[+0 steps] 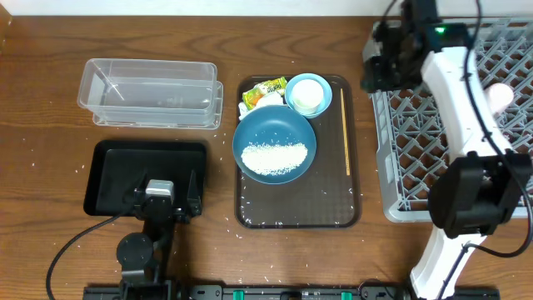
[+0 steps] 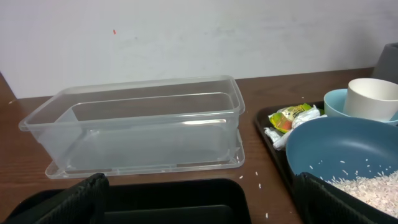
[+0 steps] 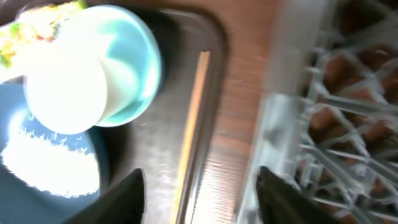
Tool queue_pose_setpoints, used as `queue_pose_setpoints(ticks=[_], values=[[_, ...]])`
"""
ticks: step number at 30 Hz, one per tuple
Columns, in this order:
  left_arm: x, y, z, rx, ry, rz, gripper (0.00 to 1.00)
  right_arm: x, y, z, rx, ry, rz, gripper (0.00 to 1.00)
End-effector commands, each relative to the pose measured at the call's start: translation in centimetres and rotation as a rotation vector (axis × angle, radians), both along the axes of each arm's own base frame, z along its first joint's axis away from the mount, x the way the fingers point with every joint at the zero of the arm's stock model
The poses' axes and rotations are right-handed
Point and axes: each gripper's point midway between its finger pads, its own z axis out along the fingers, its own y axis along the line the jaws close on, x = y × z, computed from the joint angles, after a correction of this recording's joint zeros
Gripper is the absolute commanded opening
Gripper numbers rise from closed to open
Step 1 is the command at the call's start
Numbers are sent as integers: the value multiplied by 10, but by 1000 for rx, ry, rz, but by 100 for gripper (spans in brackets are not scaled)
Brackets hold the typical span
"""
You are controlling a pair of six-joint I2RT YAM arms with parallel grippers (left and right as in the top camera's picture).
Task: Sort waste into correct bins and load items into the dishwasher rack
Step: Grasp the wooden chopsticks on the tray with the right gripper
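The dark-blue dish (image 1: pixel 275 133) holds a heap of rice (image 1: pixel 273 158) on the brown tray (image 1: pixel 329 204). Behind it the cream-white cup (image 1: pixel 306 93) sits in the light-blue bowl (image 1: pixel 322 107), beside the yellow-green wrapper (image 1: pixel 265 88). The pink cup (image 1: pixel 500 96) is in the grey rack (image 1: pixel 408 158). The clear tub (image 1: pixel 150 92) and black tray (image 1: pixel 125 171) lie at the left. My left gripper (image 1: pixel 160 200) is open and empty over the black tray (image 2: pixel 174 199). My right gripper (image 1: pixel 376 73) is open and empty above the gap between the brown tray and the rack (image 3: pixel 336 112).
A wooden chopstick (image 1: pixel 344 133) lies along the brown tray's right side and also shows in the right wrist view (image 3: pixel 193 118). Stray rice grains are scattered on the wooden table (image 1: pixel 50 133). The right wrist view is motion-blurred.
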Motion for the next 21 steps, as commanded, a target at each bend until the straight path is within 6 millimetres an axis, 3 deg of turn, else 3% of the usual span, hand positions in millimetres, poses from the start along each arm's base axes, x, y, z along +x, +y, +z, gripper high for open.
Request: queue_pose_setpoints(ticks=[1,11,21], values=[[-1,-1,-17,2,50,-6,96,-11,20,-16,-21,45,19,60],[-1,-1,-17,2,50,-6,96,-40,28,-93,-124,129,-73,46],[-1,-1,-17,2,50,-6,96,-59,37,-132,-78,162,-61,40]])
